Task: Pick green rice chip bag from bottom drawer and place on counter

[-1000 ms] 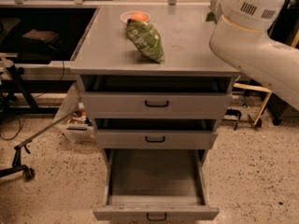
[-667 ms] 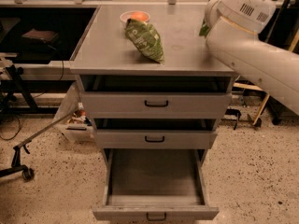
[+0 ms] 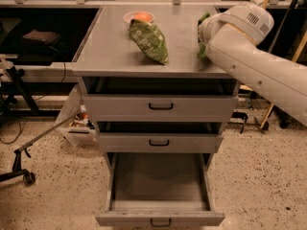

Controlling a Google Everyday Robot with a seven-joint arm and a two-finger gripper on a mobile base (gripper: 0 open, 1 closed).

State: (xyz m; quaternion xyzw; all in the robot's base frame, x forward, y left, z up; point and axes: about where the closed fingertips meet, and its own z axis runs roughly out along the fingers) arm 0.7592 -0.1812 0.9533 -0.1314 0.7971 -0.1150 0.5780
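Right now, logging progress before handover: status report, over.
Gripper hidden behind arm's wrist, over right side of counter. Green rice chip bag peeks out beside wrist. Bottom drawer open, no bag inside. Olive bag mid-counter, apart.

The green rice chip bag (image 3: 203, 18) shows only as two bright green scraps, one above and one below the pale end of the arm, over the right edge of the surface (image 3: 110, 47). Most of it is hidden, and whether it touches the surface cannot be told. The pincer (image 3: 205, 35) sits there too, right at the bag, largely covered by the arm's bulky joint.

The surface is a broad, flat grey slab with a thick front lip, wider than the drawers below.

The bottom drawer (image 3: 160, 218), lowest of three, stands pulled far out, its grey floor showing behind a low front panel with a small black bar handle.
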